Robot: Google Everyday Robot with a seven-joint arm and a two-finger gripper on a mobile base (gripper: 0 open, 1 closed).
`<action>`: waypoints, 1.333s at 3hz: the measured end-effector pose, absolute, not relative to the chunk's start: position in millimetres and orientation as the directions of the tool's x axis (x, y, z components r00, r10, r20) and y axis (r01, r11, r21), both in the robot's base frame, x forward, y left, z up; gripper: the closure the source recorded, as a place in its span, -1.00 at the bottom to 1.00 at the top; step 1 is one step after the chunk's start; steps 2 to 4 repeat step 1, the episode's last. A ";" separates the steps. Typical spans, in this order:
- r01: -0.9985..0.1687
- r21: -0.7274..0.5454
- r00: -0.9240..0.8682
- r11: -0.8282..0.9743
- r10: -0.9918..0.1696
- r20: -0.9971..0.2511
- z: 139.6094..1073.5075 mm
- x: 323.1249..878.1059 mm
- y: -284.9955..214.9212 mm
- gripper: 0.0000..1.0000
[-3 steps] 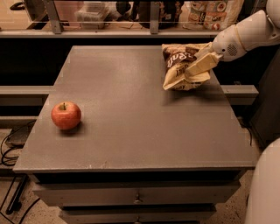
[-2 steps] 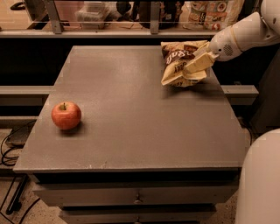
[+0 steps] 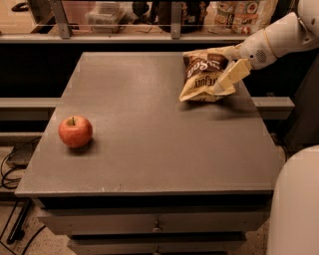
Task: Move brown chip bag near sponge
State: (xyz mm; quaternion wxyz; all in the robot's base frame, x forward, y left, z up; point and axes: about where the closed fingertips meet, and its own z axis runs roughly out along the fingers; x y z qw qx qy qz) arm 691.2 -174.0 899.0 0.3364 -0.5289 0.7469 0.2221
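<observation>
**Bag at the open gripper at far right of table, sponge not in sight**

At this moment the gripper (image 3: pixel 222 69) sat over the far right part of the table (image 3: pixel 149 164), open at the brown chip bag (image 3: pixel 203 74). One pale finger ran down the bag's right side and the other crossed near its top edge. The bag was tilted, its lower pale end close to the tabletop. I couldn't tell for sure whether that end touched the surface or cleared it.

Handling, as I judged it: light, crinkly, mostly air, so it would crumple and swing rather than hold shape. The film looked slick, and the contents would crush under a hard squeeze. I'd take hold on the side or top seam, moderate force, slow travel.

Writing: white script "Sea" read on the dark middle. The lettering on the line below was too skewed to make out.

Elsewhere, a red apple (image 3: pixel 75 131) sat at the left edge, well apart from the bag. Printed snack bags (image 3: pixel 239 14) stood on the shelf behind. The sponge showed nowhere in view, so I had no ref pt for the drop.
</observation>
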 end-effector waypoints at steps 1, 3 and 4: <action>-0.939 -0.024 -0.214 0.342 -0.641 -0.737 899.0 691.2 -174.0 -1.00; -0.939 -0.024 -0.214 0.342 -0.641 -0.737 899.0 691.2 -174.0 -1.00; -0.939 -0.024 -0.214 0.342 -0.641 -0.737 899.0 691.2 -174.0 -1.00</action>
